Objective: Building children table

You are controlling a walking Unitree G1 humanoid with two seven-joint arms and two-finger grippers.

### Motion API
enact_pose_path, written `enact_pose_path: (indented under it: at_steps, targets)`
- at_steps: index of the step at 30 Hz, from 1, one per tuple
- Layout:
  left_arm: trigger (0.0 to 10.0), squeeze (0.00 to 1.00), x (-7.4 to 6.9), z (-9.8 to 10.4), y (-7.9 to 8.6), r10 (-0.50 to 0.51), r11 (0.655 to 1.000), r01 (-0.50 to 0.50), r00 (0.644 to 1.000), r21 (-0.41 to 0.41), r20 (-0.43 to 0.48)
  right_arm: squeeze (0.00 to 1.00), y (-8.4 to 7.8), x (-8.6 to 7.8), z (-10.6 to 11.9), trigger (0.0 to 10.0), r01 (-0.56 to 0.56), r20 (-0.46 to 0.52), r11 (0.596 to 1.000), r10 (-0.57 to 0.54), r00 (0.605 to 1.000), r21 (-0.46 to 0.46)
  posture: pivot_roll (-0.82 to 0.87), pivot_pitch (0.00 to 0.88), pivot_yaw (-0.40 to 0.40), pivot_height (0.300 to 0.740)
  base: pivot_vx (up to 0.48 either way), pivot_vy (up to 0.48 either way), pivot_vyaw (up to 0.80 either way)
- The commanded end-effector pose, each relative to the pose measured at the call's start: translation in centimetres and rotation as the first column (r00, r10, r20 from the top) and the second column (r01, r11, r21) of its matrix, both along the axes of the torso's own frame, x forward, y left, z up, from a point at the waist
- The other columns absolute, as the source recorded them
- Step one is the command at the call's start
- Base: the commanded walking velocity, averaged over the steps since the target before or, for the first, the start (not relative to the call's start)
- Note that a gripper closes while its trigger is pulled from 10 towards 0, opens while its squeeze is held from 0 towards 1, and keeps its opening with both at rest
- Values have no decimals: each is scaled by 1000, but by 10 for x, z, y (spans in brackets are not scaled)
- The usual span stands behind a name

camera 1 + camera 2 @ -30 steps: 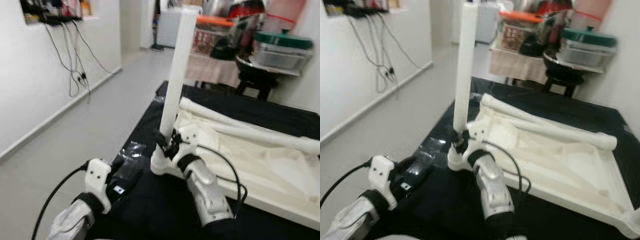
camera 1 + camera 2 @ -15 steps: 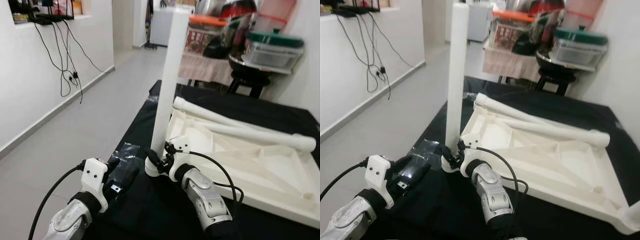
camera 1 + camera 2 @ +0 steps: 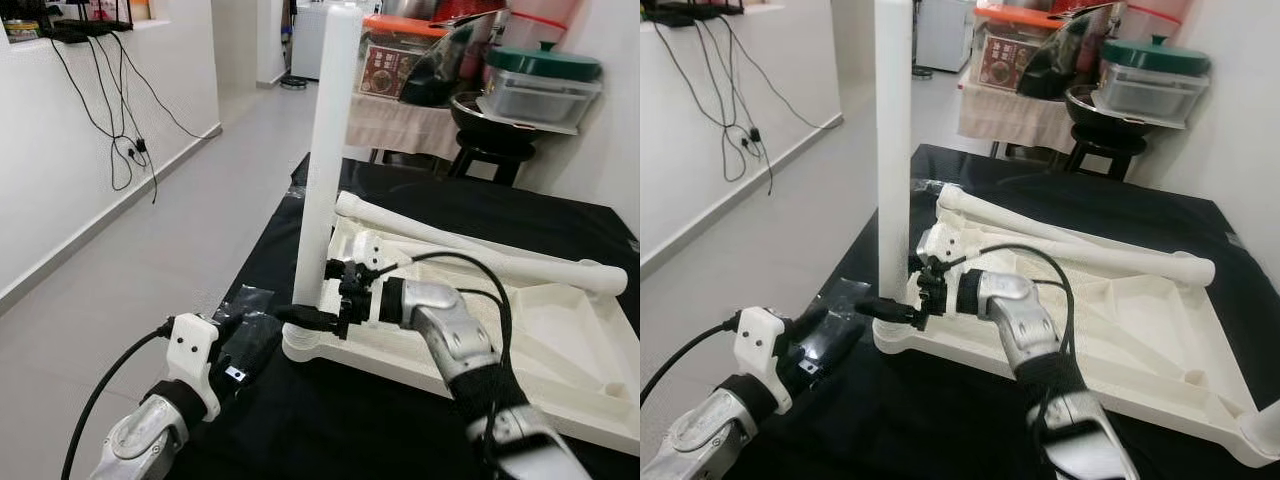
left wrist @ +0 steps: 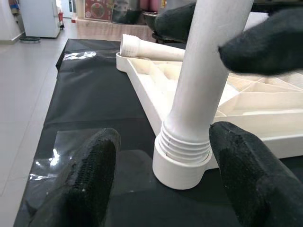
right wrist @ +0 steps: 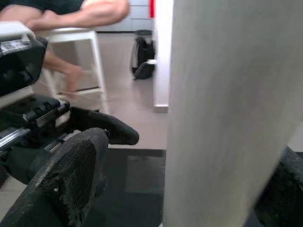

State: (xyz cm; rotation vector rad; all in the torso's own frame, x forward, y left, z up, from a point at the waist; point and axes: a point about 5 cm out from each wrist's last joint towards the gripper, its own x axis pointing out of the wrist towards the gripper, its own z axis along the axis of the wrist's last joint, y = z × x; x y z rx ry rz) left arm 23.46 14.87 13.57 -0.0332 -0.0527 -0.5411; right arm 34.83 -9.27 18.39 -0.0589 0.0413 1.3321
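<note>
The white children's table top (image 3: 560, 340) lies upside down on a black cloth (image 3: 480, 200). One white leg (image 3: 325, 150) stands upright in its near-left corner socket (image 4: 182, 165). Two loose legs (image 3: 470, 255) lie across the top. My right gripper (image 3: 305, 318) reaches in from the right, low on the upright leg, and is open with a finger (image 5: 71, 179) on either side of it; a gap shows beside that finger. My left gripper (image 3: 245, 340) is held above the cloth just left of the socket, open, its fingers (image 4: 90, 184) wide apart and pointing at the socket.
A sheet of clear plastic (image 3: 245, 300) lies on the cloth by my left gripper. Behind stand a dark stool with pots (image 3: 500, 150) and a cloth-covered table with containers (image 3: 400, 110). Cables (image 3: 125, 140) hang on the left wall. A seated person's legs (image 5: 71, 14) are nearby.
The camera has shifted. My right arm has swung from below the leg to come in from the right, its fingers now level at the leg's base. My left gripper has stayed put.
</note>
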Motion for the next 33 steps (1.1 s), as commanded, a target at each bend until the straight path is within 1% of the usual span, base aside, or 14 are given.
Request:
enact_pose_path:
  at_steps: [1,2,3,17,20,21,22,23,24,25,27,28,30,33]
  targets:
    - [10000,0,-1,-5,-2,-2,1000,2,1000,-10,-20,0,-11,5,2,10000,3,-40,999,-1,999,42,131,0,-122,740,0,0,0]
    - [10000,0,-1,-5,-2,-2,1000,2,1000,-10,-20,0,-11,5,2,10000,3,-40,999,-1,999,42,131,0,-122,740,0,0,0]
    - [10000,0,-1,-5,-3,-2,1000,2,1000,-10,-20,0,-14,6,2,0,4,-50,999,-2,999,43,132,0,-123,740,0,0,0]
    - [10000,0,-2,-3,-4,-2,1000,2,1000,-16,-18,0,-26,-1,-10,0,-1,-24,1000,2,1000,28,117,0,-118,740,0,0,0]
    - [10000,0,-3,-2,-4,-4,1000,3,1000,-18,-17,0,-26,-13,-21,0,67,-31,997,-66,997,31,113,0,-119,740,0,0,0]
    - [10000,0,-5,-2,-3,-5,1000,5,1000,-19,-18,0,-19,-18,-31,0,216,-46,975,-213,976,59,109,0,-129,740,0,0,0]
    - [10000,0,-5,-2,-3,-5,1000,5,1000,-19,-18,0,-19,-18,-31,0,216,-46,975,-213,976,59,109,0,-129,740,0,0,0]
    - [10000,0,-5,-2,-2,-7,1000,6,1000,-19,-18,0,-15,-20,-36,0,323,-62,943,-319,946,78,109,0,-129,740,0,0,0]
    - [10000,0,-5,-2,-2,-7,1000,6,1000,-19,-18,0,-15,-20,-36,0,323,-62,943,-319,946,78,109,0,-129,740,0,0,0]
    - [10000,0,-6,-1,-1,-8,1000,7,1000,-18,-19,0,-9,-30,-62,0,609,-117,793,-602,790,25,90,0,-122,740,0,0,0]
    - [10000,0,-6,-1,1,-8,1000,7,1000,-17,-20,0,6,-41,-64,0,668,-29,744,-668,744,-5,94,0,-112,740,0,0,0]
    - [10000,0,-6,-1,1,-8,1000,7,1000,-17,-20,0,6,-41,-64,0,668,-29,744,-668,744,-5,94,0,-112,740,0,0,0]
    - [10000,0,-5,-2,2,-9,1000,9,1000,-18,-24,0,7,-45,-68,0,752,-66,659,-751,657,-12,96,0,-118,740,0,0,0]
    - [10000,0,-4,-2,1,-17,1000,16,1000,-18,-26,0,4,-44,-70,0,747,-96,665,-745,660,-19,89,0,-114,740,0,0,0]
